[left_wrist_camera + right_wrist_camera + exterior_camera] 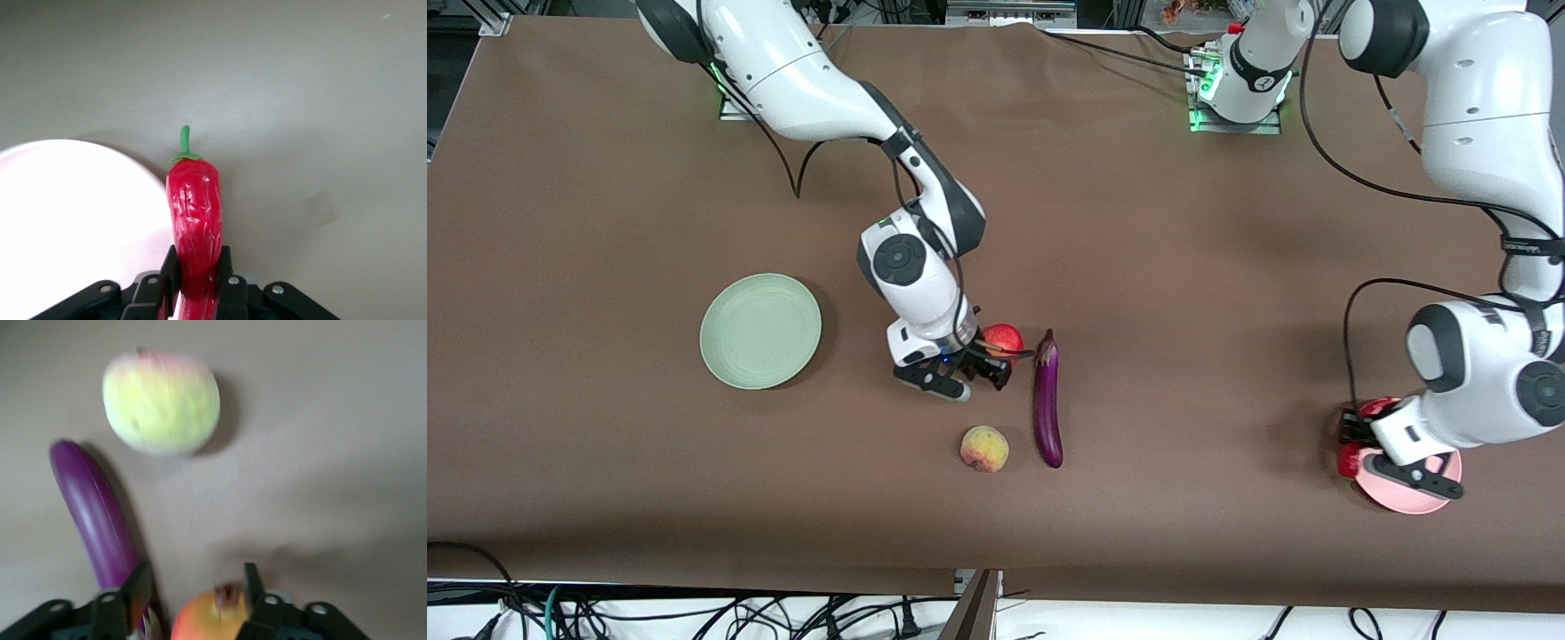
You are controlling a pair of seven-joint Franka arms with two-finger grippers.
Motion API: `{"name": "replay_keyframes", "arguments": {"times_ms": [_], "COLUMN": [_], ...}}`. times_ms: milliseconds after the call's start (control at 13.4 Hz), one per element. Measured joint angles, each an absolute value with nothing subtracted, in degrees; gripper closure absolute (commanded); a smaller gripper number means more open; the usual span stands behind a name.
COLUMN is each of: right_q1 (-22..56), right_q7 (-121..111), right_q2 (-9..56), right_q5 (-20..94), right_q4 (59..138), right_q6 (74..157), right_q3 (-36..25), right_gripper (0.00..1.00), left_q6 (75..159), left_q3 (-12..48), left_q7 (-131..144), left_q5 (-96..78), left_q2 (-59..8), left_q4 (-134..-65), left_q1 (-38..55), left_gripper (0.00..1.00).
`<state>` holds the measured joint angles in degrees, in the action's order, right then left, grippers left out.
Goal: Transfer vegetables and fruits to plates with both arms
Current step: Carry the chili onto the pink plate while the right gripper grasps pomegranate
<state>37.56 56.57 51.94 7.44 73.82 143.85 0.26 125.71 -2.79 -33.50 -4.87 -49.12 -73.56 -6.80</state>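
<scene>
Left gripper [198,283]: clamped on the chili [195,220], over the rim of the pink plate [1396,498].
Right gripper [976,366]: fingers apart around the pomegranate [1003,338], no firm hold seen.
Green plate [760,331]: bare, toward the right arm's end.
Eggplant [1048,400]: beside the pomegranate; glossy, probably slippery; grip mid-body.
Peach [984,448]: nearest the camera; likely soft; squeeze gently across its middle.

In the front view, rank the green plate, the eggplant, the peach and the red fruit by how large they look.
1. Green plate, the widest.
2. Eggplant, long but slender.
3. Peach.
The red fruit sits partly hidden by the right gripper, so it cannot be ranked against the peach.
</scene>
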Motion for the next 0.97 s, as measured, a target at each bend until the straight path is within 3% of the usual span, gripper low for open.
{"name": "replay_keyframes", "arguments": {"times_ms": [372, 446, 521, 595, 818, 967], "right_q1": [38.71, 38.97, 39.33, 39.63, 40.13, 40.25], "right_q7": [63.59, 64.43, 65.01, 65.26, 65.36, 65.37], "right_q2": [50.89, 50.86, 50.92, 51.12, 52.3, 53.23], "right_q5": [7.44, 7.44, 7.42, 7.41, 6.94, 6.6], "right_q4": [73.78, 73.79, 73.87, 73.95, 74.13, 74.17], "right_q6": [138.46, 138.3, 138.21, 138.27, 139.21, 141.08], "right_q3": [0.25, 0.26, 0.26, 0.26, 0.24, 0.23], "right_gripper": [0.0, 0.0, 0.0, 0.0, 0.01, 0.2], "left_q6": [131.57, 131.9, 132.19, 132.59, 133.3, 132.8], "left_q3": [-2.22, -2.2, -2.13, -2.02, -1.81, -1.23], "left_q7": [-42.17, -43.04, -43.33, -43.36, -43.36, -43.36], "left_q5": [-6.32, -7.19, -7.49, -7.53, -8.65, -8.97], "left_q2": [-51.81, -52.15, -52.38, -52.47, -52.48, -52.4], "left_q4": [-73.57, -73.57, -73.57, -73.55, -72.69, -71.74], "left_q1": [-10.6, -10.82, -10.87, -10.86, -10.86, -10.85], "left_gripper": [1.0, 0.72, 0.21, 0.0, 0.0, 0.0]}}
